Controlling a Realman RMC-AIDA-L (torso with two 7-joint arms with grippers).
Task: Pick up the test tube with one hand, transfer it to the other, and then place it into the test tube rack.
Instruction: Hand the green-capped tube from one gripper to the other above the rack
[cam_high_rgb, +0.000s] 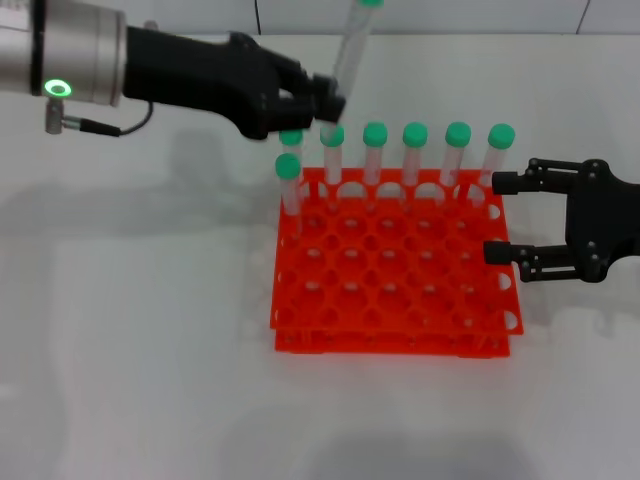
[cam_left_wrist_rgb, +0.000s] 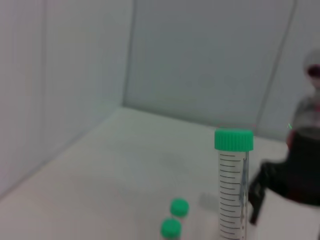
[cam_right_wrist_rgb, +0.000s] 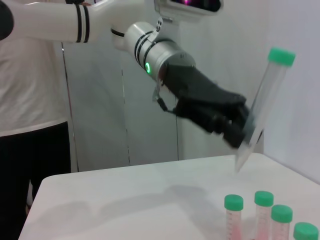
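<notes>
My left gripper (cam_high_rgb: 328, 105) is shut on the lower end of a clear test tube (cam_high_rgb: 350, 55) with a green cap. It holds the tube tilted above the back left corner of the orange-red rack (cam_high_rgb: 392, 342). The right wrist view shows the same grip (cam_right_wrist_rgb: 239, 131) on the tilted tube (cam_right_wrist_rgb: 265, 97). In the left wrist view the held tube (cam_left_wrist_rgb: 233, 190) stands close up. My right gripper (cam_high_rgb: 494, 217) is open and empty beside the rack's right edge, and shows as a dark shape in the left wrist view (cam_left_wrist_rgb: 295, 175).
Several green-capped tubes (cam_high_rgb: 415, 150) stand in the rack's back row, and one more (cam_high_rgb: 288, 180) stands at the left of the second row. Their caps also show in the right wrist view (cam_right_wrist_rgb: 264, 200). The white table (cam_high_rgb: 140, 330) spreads around the rack.
</notes>
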